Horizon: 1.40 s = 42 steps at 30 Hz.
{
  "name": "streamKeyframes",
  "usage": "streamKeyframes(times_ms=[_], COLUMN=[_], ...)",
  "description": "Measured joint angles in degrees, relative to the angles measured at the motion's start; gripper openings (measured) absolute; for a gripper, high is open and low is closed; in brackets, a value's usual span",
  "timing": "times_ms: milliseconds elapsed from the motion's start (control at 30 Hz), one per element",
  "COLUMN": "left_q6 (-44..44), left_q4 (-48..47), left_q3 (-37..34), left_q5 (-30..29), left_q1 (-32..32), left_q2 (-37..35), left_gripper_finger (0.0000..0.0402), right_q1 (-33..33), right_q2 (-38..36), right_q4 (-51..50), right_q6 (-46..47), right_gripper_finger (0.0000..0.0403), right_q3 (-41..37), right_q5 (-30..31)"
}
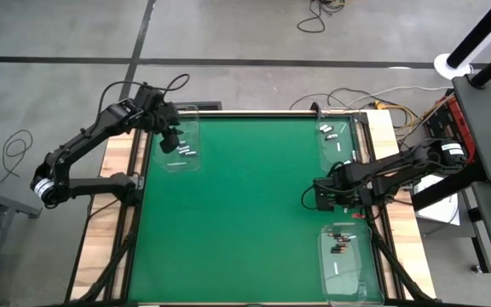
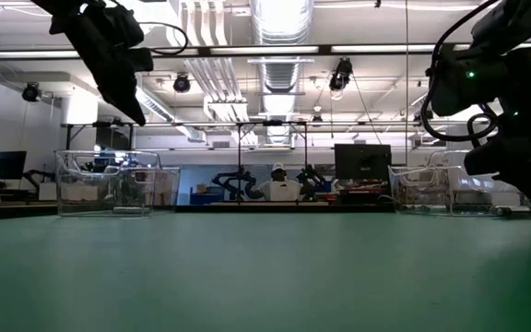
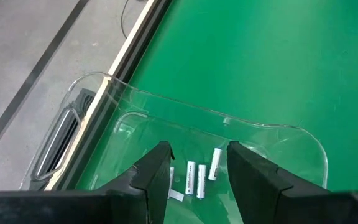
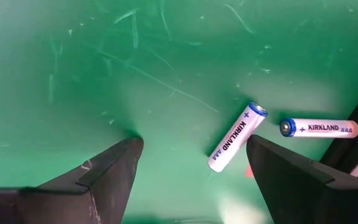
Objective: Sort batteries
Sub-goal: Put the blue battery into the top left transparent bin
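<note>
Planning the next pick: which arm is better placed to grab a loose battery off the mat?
Right: its open end effector hangs just above two white batteries on the mat. The left end effector is over its tray.

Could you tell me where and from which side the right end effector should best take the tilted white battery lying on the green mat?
Grip the tilted white battery across its barrel, about mid-length, coming straight down. It lies flat on the mat, so only its rounded sides offer opposing faces. The right end effector hangs open above it; turning the wrist to set the fingers square across the barrel would likely help. The second battery lies close, apart.
</note>
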Motion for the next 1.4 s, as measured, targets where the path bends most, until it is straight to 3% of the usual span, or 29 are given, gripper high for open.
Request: streamKeyframes(times_ms=[1100, 1400], left_q6=[0.0, -0.2], left_q4=[0.3, 0.5], left_q3=[0.0, 0.0], left_q5=[0.0, 0.5], left_q1=[0.0, 0.0], left_q2=[0.0, -3.1], left_gripper_finger=[0.0137, 0.0137], right_q1=[0.0, 0.0], right_q2=[0.4, 2.8], right_q4=[3.8, 5.8], right_q6=[0.4, 0.8], right_gripper_finger=[0.012, 0.0071], right_q3=[-0.2, 0.0], right_q5=[-3.9, -4.0])
